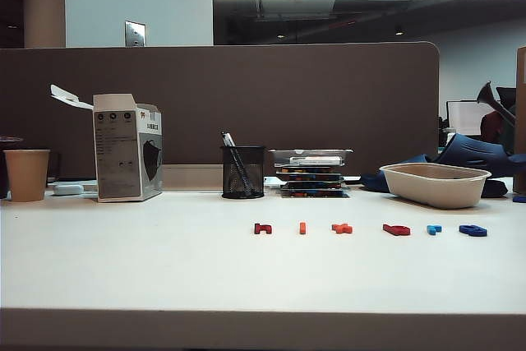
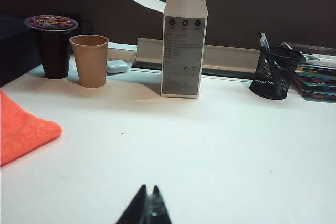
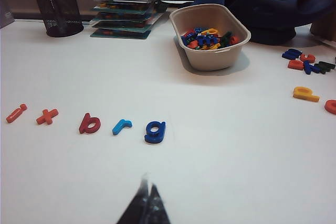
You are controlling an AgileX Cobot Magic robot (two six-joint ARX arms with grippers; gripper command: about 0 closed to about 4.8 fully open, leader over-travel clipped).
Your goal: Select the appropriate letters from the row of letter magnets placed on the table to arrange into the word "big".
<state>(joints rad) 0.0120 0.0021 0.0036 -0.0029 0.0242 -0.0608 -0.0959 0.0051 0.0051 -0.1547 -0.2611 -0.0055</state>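
Hovering low over bare white surface (image 3: pixel 220 145), the right gripper (image 3: pixel 148 203) is clenched, its dark fingers meeting in a point and grasping nothing. Just beyond it lies the row of letters: the dark blue g (image 3: pixel 156 131) nearest the gripper, then the light blue r (image 3: pixel 121 126), the red b (image 3: pixel 90 124), an orange-red x (image 3: pixel 47 116) and the orange i (image 3: pixel 16 113) farthest along. All lie flat and apart from one another. A sixth, dark red letter (image 1: pixel 262 228) shows only in the exterior view, past the i at the end of the row away from the g. Behind the row stands a beige bowl (image 3: pixel 210 56) of mixed letters, well apart from the g, with a mesh pen cup (image 3: pixel 56 10) and a stack of trays (image 3: pixel 125 9) beside it. More loose letters (image 3: pixel 307 62) lie beyond the bowl on the side away from the row.

The left gripper (image 2: pixel 147 205) is also clenched and empty, over bare surface well apart from the row. Past it stand a white carton (image 2: pixel 182 45), a paper cup (image 2: pixel 90 60) and a dark cup (image 2: pixel 52 45); an orange cloth (image 2: pixel 21 129) lies nearer than the paper cup.
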